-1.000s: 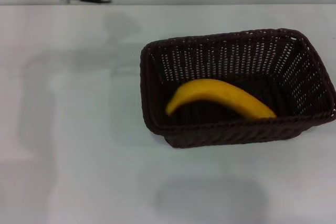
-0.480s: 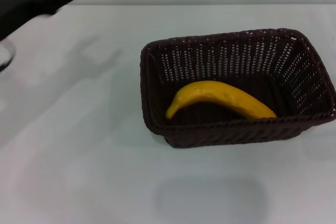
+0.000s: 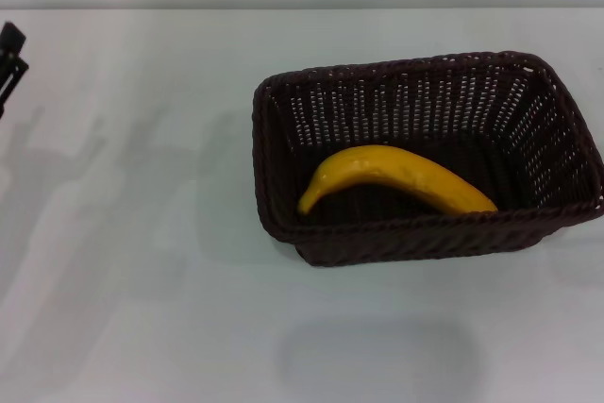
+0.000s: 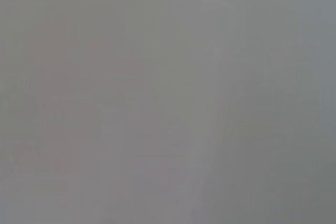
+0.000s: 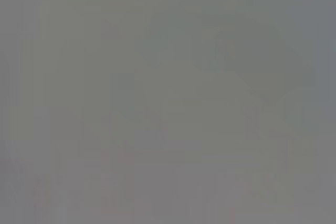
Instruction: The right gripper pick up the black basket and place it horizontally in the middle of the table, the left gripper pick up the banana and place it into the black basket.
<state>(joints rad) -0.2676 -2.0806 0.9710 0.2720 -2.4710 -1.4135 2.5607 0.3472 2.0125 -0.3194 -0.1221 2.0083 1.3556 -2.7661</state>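
So the white surface (image 3: 142, 309) takes up pretty much the whole head view. The basket (image 3: 425, 238) sits flat on it, long side running left to right, a bit right of centre. The banana (image 3: 392, 175) lies inside the basket on its floor, curved, one end near the basket's left wall and the other up against the front wall toward the right. The left gripper (image 3: 9, 58) is only a sliver at the far left edge, well apart from the basket, holding nothing, and its jaws can't be made out. Both wrist views are just flat grey.
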